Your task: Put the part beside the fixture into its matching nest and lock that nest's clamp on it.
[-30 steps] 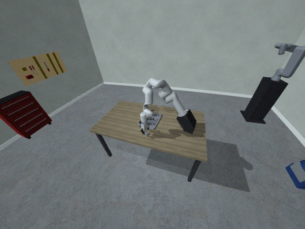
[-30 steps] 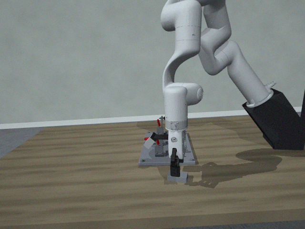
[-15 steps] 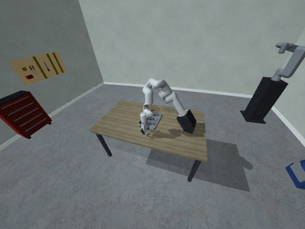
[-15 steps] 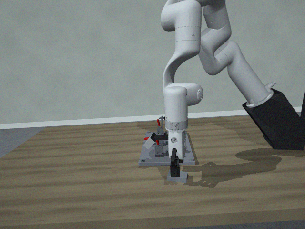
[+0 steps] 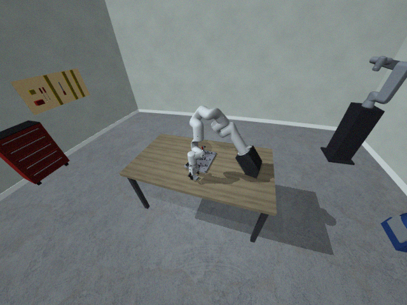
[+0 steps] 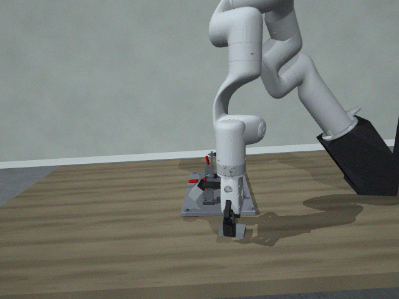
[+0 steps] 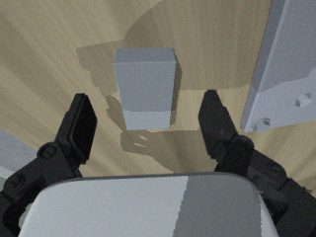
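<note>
grey block (image 5: 196, 178) (image 6: 240, 230) (image 7: 146, 89) flat on the wooden surface (image 5: 158, 164) (image 6: 128, 251) (image 7: 207, 25), beside the fixture plate (image 5: 210, 162) (image 6: 199, 213) (image 7: 288, 64), long axis running up and down the wrist view, between and ahead of the fingertips, end effector (image 5: 194, 176) (image 6: 229, 235) (image 7: 147, 105) wide, holding nothing

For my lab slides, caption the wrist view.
The tool hangs open over the grey part, beside the fixture's plate.

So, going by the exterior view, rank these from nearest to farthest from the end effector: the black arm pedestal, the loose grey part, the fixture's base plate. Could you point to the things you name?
1. Loose grey part (image 6: 240, 230) (image 7: 146, 89): right at the end effector (image 6: 229, 234) (image 7: 147, 105), below it.
2. Fixture's base plate (image 6: 193, 210) (image 7: 281, 84): just behind.
3. Black arm pedestal (image 6: 364, 161) (image 5: 249, 162): far off, at the picture's right.
</note>
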